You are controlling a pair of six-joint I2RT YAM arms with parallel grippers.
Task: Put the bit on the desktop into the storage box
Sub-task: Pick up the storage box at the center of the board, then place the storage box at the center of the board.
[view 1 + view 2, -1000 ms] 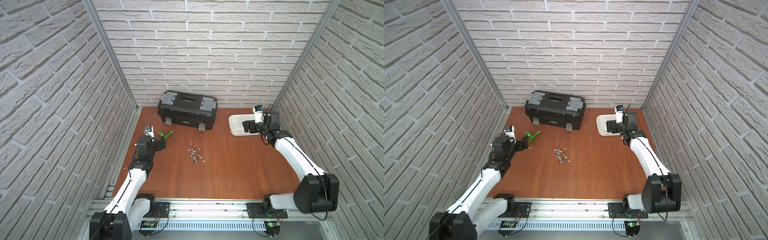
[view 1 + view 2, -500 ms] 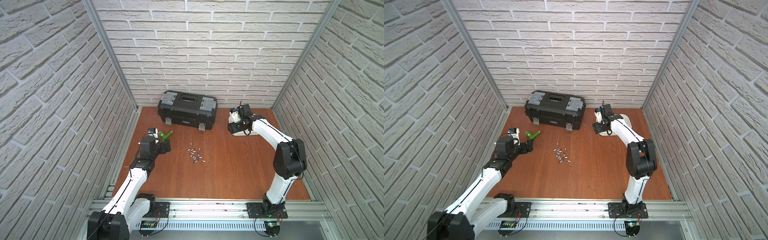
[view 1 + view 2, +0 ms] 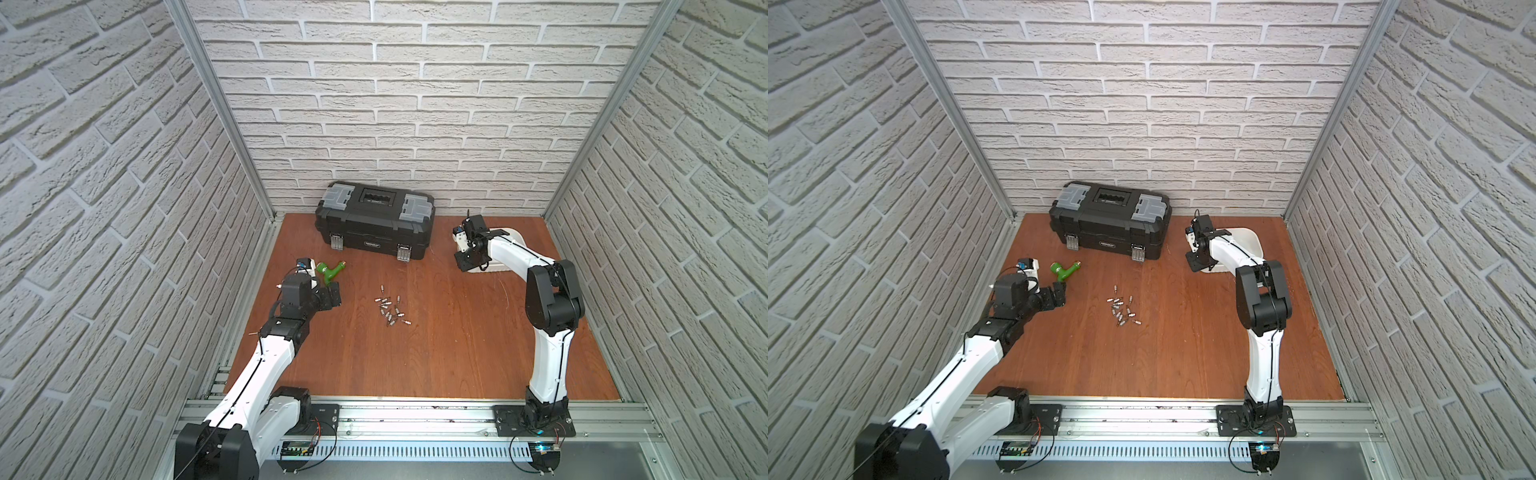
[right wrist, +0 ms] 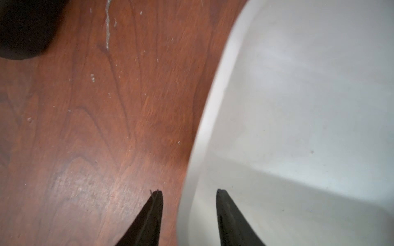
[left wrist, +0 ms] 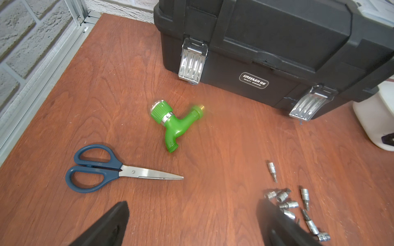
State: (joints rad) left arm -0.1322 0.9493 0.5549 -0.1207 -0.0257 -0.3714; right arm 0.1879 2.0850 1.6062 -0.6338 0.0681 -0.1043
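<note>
left fingers [image 5: 110,223]: spread wide, with nothing between them. They hang well above the bench [image 3: 436,357].
right fingers [image 4: 152,215]: a little way apart, one on each side of the rim of the storage box [image 4: 298,106]. One finger is over the wood outside and one is inside the box. A small gap shows between each finger and the rim.
bits [image 3: 390,311]: a small heap of shiny metal pieces. They lie on the bench, outside the storage box, near the left fingers on the side toward the right arm. They are well apart from the right fingers. In the left wrist view one finger hides a few of them.
storage box: white, sitting on the bench right at the right fingers. The right arm covers part of it in both top views.
scissors [image 5: 100,170]: blue handles, blades shut, flat on the bench just ahead of the left fingers.
green tap [image 5: 173,125]: lying on its side a bit farther ahead of the left fingers, between the scissors and the toolbox [image 3: 374,226].
toolbox: black with grey lid parts and the lid down. It sits past the green tap, by the back wall.
</note>
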